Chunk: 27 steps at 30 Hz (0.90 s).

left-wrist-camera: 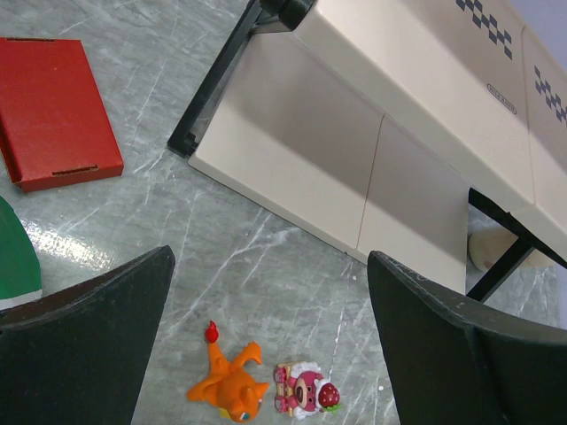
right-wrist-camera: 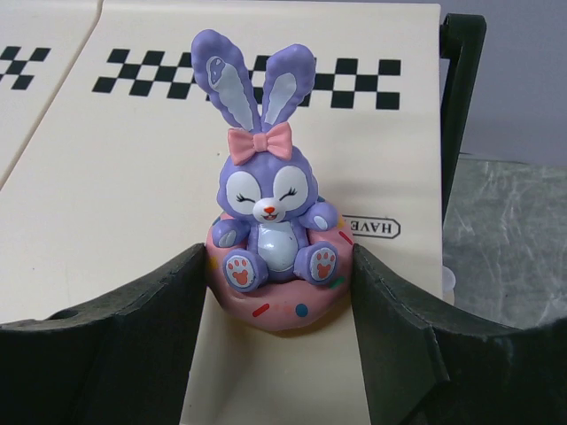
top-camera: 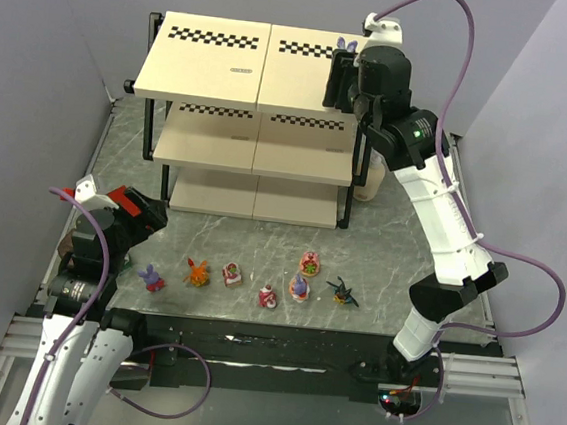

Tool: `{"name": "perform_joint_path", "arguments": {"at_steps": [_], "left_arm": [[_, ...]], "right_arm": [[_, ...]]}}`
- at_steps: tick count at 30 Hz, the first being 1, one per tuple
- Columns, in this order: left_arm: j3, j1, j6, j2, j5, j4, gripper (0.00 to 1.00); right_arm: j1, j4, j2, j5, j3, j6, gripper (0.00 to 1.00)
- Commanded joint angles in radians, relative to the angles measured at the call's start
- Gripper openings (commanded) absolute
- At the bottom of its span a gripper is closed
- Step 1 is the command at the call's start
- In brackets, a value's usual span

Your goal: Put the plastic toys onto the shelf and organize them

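Inside the right claw sits the gripped bunny.

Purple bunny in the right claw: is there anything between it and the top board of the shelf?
Nothing visible. The right claw grips the purple bunny over the shelf's top board, whose surface around it shows only a printed label and checker strip.
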Motion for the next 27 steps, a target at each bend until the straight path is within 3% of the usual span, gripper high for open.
{"name": "perform_joint_path", "arguments": {"at_steps": [1, 4, 11, 16, 18, 22, 27], "left_arm": [[0.025, 0.006, -0.005, 0.003, 0.011, 0.011, 0.96], [0.025, 0.006, -0.005, 0.003, 0.011, 0.011, 0.96], [0.025, 0.006, -0.005, 0.008, 0.014, 0.013, 0.96], [0.025, 0.006, -0.006, 0.009, 0.014, 0.011, 0.96], [0.025, 0.006, -0.006, 0.011, 0.014, 0.011, 0.96], [0.025, 0.006, -0.006, 0.011, 0.015, 0.011, 0.97], [0.025, 0.004, -0.006, 0.009, 0.014, 0.010, 0.96]], "right_arm": [[0.026, -0.164, -0.002, 0.086, 0.029, 0.032, 0.31], [0.034, -0.213, 0.015, 0.117, 0.075, 0.044, 0.32], [0.061, -0.261, 0.027, 0.149, 0.095, 0.059, 0.47], [0.072, -0.284, 0.050, 0.148, 0.113, 0.069, 0.52], [0.078, -0.279, 0.044, 0.148, 0.110, 0.070, 0.57], [0.089, -0.192, -0.006, 0.152, 0.037, 0.044, 0.83], [0.089, -0.137, -0.057, 0.171, -0.011, 0.035, 0.95]]}}
